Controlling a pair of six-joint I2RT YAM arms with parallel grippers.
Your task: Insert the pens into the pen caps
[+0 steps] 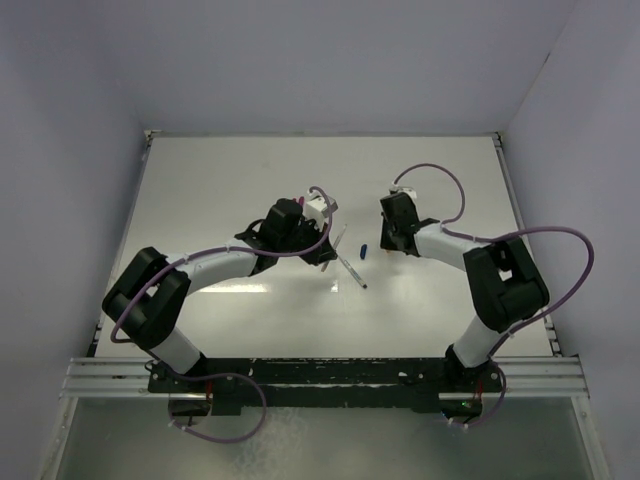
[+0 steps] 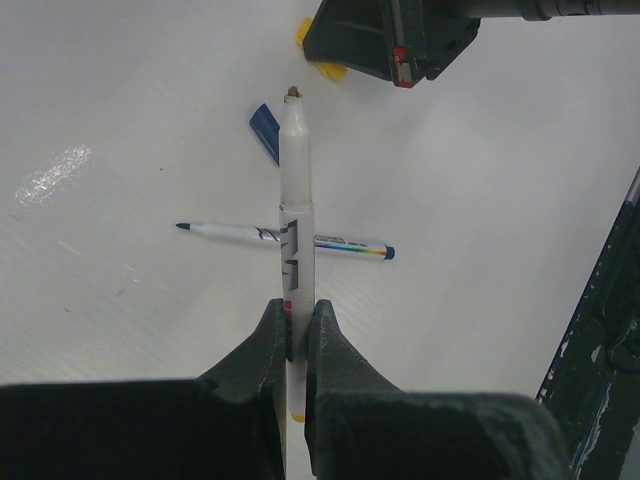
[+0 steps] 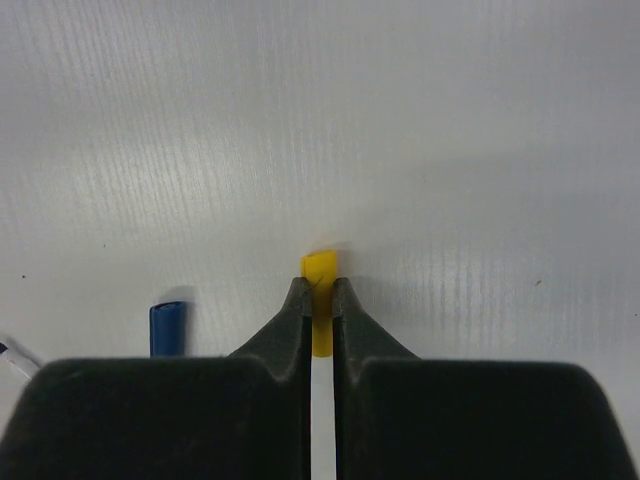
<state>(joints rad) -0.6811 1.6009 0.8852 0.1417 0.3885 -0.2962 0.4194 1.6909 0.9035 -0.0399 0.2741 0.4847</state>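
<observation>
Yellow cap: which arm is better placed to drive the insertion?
Left, probably. The left fingers clamp the pen, whose bare tip points toward the yellow cap. The right fingers are shut on that cap and can just hold it steady.

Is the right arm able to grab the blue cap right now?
Probably not yet. The right gripper is shut on the yellow cap, so it is full. The blue cap lies uncovered close beside it, so nothing else seems to block the way.
</observation>
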